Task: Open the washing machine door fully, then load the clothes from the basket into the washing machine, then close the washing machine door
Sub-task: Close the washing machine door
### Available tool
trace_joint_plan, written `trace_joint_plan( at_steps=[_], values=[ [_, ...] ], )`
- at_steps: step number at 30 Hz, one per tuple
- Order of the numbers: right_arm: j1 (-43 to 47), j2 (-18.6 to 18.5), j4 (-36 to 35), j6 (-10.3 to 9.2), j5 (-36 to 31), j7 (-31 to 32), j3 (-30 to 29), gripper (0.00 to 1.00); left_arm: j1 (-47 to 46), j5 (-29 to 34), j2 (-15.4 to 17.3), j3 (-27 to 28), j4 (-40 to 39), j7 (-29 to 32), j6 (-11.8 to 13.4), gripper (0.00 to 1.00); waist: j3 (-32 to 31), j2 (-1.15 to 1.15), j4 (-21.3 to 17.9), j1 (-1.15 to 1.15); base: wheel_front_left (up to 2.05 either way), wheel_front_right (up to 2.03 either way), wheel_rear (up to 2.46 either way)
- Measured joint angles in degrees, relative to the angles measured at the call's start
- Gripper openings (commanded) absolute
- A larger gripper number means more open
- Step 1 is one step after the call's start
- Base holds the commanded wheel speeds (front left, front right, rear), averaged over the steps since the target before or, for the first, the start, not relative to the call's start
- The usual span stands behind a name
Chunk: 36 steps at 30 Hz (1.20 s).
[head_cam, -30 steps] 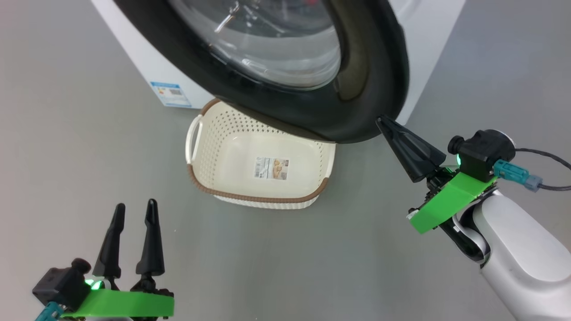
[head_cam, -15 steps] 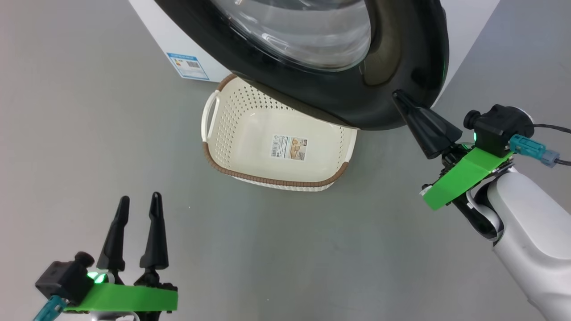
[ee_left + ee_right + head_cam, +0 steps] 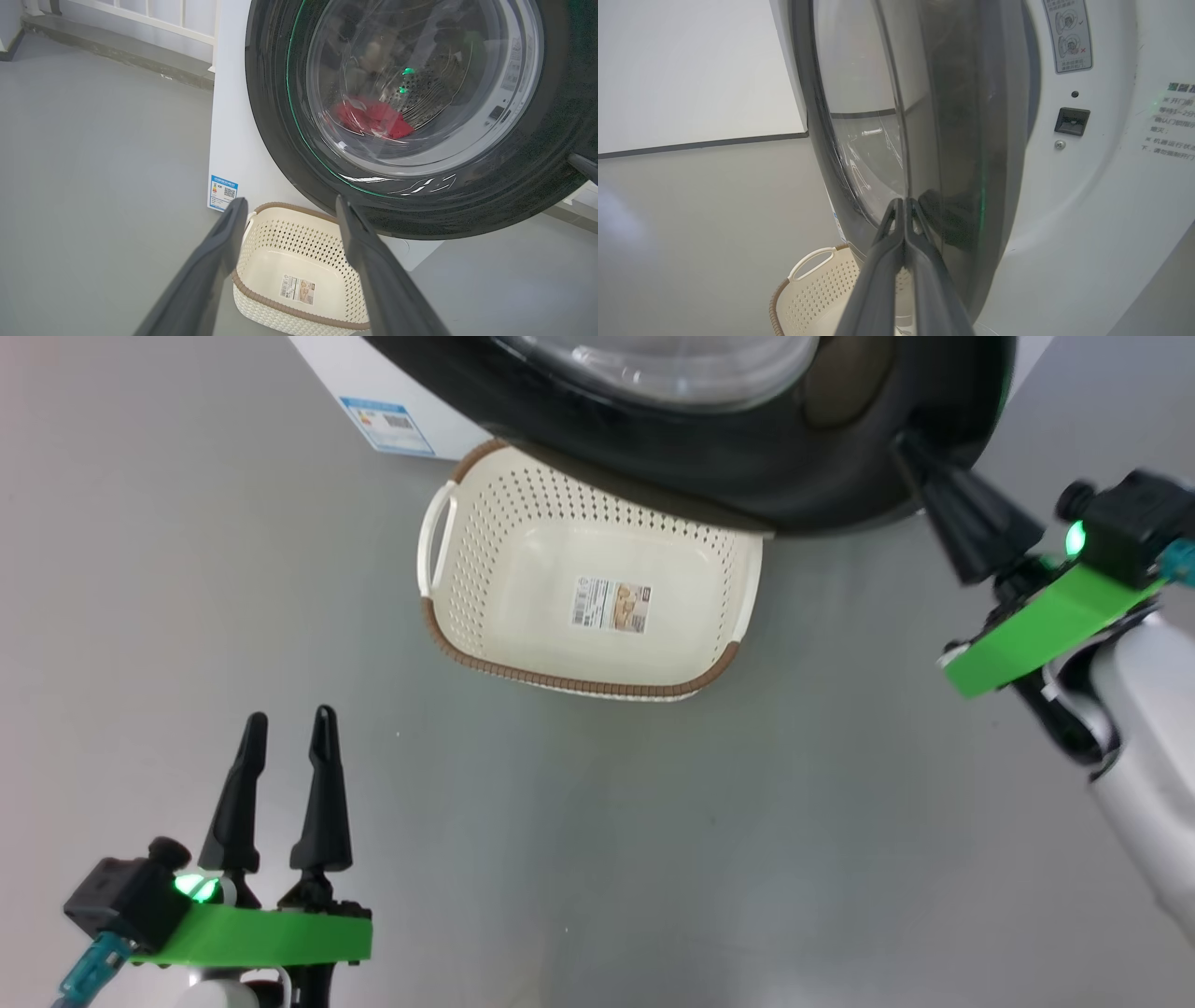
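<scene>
The left claw [image 3: 288,717] hovers high over the grey floor [image 3: 653,859]. Its two dark fingers are spread wide apart with nothing between them. Ahead of its fingertips and a little to their right, the basket [image 3: 569,683] sits upright on the floor, well apart from the claw. Its brown rim faces the claw, and a paper label [image 3: 611,605] shows on its bottom. Beyond the claw's left finger, past the basket's far left corner, a blue label sticker [image 3: 387,425] sits low on the white washing machine [image 3: 336,364].

Above and beyond the basket hangs the washing machine door [image 3: 709,476], swung out from the machine so that its glossy black rim overhangs the basket's far edge. In the left wrist view the door's glass bowl stands higher than the claw's fingers. Through the glass the clothes [image 3: 373,119] show as a red heap lying in the perforated steel drum [image 3: 434,88].

Farther right, the right claw [image 3: 907,443] is pressed closed, finger against finger, gripping nothing. Its joined tips sit at the outer edge of the door's black rim and seem to touch it. In the right wrist view the door stands nearly edge-on just ahead of those tips. To their right lies the machine's white front panel with a small dark latch slot [image 3: 1071,121].
</scene>
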Motion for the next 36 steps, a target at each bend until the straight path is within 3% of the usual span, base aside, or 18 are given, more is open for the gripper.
trace_joint_plan(
  at_steps=[13, 25, 36],
  values=[
    [-10.87, -4.65, 0.85, 0.0, 0.01, -0.01, -0.85, 0.0, -2.21, -0.86, -0.14, -0.38, -1.82, -0.01, 0.07, 1.0, 5.85, 0.0, 1.6, 0.0, 0.0, 0.0, 0.0],
    [-21.59, -10.74, 4.5, 0.01, 0.92, -0.01, 3.8, 0.0, -3.36, -1.67, -0.16, -1.49, -3.83, -0.01, 0.58, 1.0, 9.59, 0.0, 3.93, 0.0, 0.0, 0.0, 0.0],
    [-26.67, -10.81, 8.09, 0.56, 0.74, -0.19, 2.33, 0.0, -3.41, -2.27, -0.19, -1.67, -4.12, -0.01, 1.09, 1.0, 10.86, 0.0, 5.16, 0.0, 0.0, 0.0, 0.0]
  ],
)
